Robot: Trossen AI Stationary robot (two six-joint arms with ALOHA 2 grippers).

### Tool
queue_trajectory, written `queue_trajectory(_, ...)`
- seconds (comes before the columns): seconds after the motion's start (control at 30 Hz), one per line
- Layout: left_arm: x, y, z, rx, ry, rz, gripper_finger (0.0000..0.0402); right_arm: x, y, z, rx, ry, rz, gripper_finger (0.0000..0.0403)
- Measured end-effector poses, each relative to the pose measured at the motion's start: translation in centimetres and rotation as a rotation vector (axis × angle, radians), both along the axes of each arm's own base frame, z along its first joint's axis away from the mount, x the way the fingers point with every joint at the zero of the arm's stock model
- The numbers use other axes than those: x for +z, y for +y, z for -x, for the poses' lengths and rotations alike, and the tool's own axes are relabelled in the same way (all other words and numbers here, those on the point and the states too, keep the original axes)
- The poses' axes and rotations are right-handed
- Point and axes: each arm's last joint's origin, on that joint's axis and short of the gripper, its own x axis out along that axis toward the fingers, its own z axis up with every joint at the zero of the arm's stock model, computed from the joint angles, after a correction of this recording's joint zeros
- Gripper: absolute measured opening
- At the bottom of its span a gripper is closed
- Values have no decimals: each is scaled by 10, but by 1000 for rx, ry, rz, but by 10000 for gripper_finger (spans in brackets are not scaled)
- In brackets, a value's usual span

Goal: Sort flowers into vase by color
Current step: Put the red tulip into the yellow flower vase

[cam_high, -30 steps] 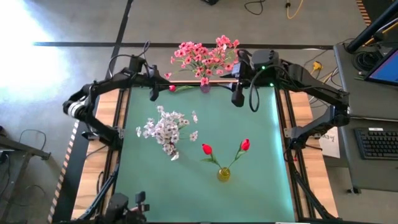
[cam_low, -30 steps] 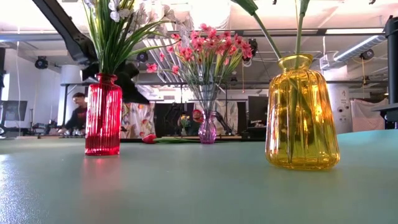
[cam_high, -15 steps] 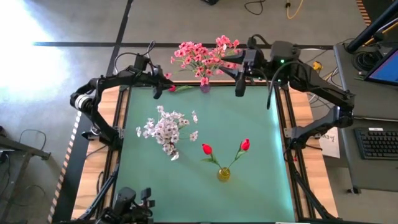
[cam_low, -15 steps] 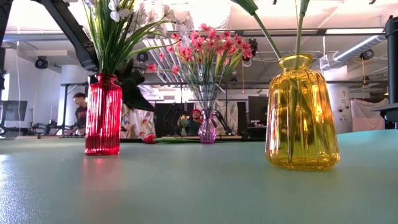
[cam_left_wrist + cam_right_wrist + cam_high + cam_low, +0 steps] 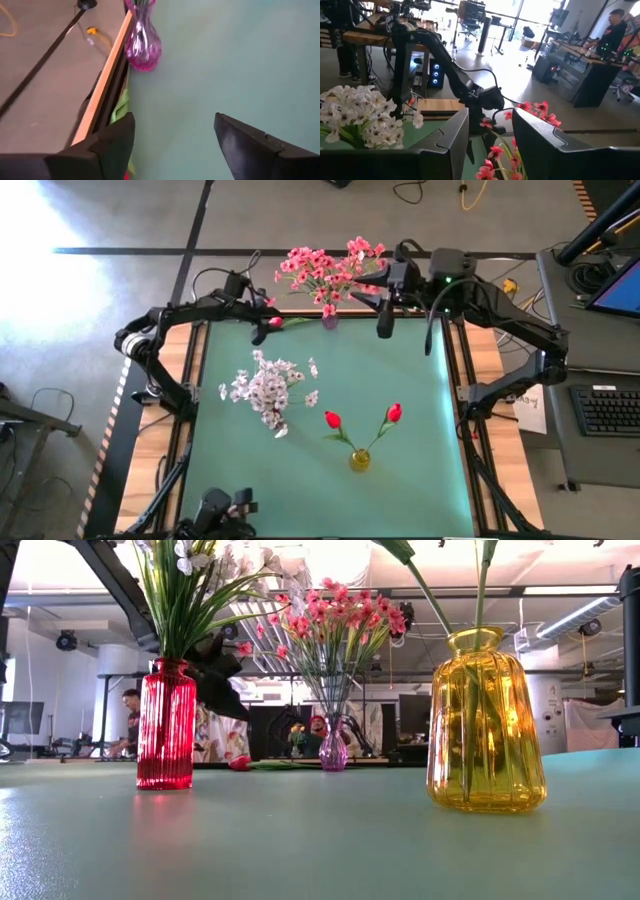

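A loose red bud [image 5: 277, 322] lies on its side at the table's far edge, its stem [image 5: 120, 107] running toward the purple vase [image 5: 329, 320]. That vase holds the pink blossoms [image 5: 330, 270]. The red vase [image 5: 166, 725] holds the white blossoms [image 5: 268, 388]. The yellow vase [image 5: 359, 460] holds two red buds [image 5: 332, 420]. My left gripper [image 5: 262, 328] hangs open just above the loose bud, one finger on either side of it, touching nothing. My right gripper [image 5: 383, 315] is open in the air just right of the pink blossoms [image 5: 492, 150].
The table's wooden far edge [image 5: 107, 85] runs right beside the loose bud and the purple vase [image 5: 142, 45]. The green mat [image 5: 400, 370] between the vases is bare. People and desks show in the room beyond the table.
My left gripper has moved toward the table's right along the far edge and come down closer to the loose red bud. My right gripper has risen higher, away from the mat. No flower or vase has moved.
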Motion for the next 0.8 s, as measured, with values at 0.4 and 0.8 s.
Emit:
queue_trajectory(0.4, -6, -4, -9, 48, 128, -119, 268, -3, 0, 0, 2, 29, -10, 146)
queue_trajectory(0.8, -41, 11, -19, 87, 170, -97, 256, -3, 0, 1, 2, 35, -12, 146)
